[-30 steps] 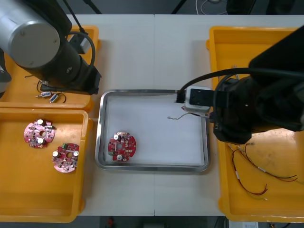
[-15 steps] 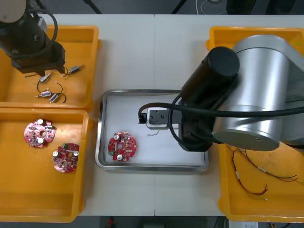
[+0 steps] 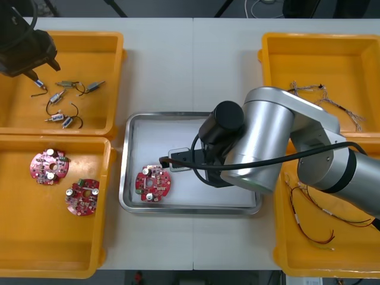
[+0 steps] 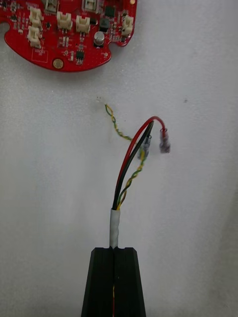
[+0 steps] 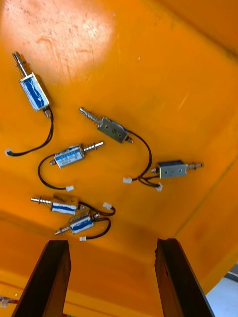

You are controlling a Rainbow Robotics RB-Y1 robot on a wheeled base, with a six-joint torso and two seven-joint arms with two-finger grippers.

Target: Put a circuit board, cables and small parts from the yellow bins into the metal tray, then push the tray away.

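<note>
Nearest us, the round red circuit board (image 3: 152,183) lies in the white-lined metal tray (image 3: 126,160). Just beside it, the right gripper (image 4: 114,250) is clenched on a red, black and yellow cable (image 4: 130,163). Farther off, the left gripper (image 5: 111,241), fingers apart, hovers over small metal parts (image 5: 113,130) in a yellow plastic bin (image 3: 95,59).

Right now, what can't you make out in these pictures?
Front view: the right arm hides the cable and part of the metal tray.
Right wrist view: the edge cuts off the circuit board; the shut right gripper hides the cable's tail.
Left wrist view: small metal parts beyond the open left gripper, markings too small.
</note>
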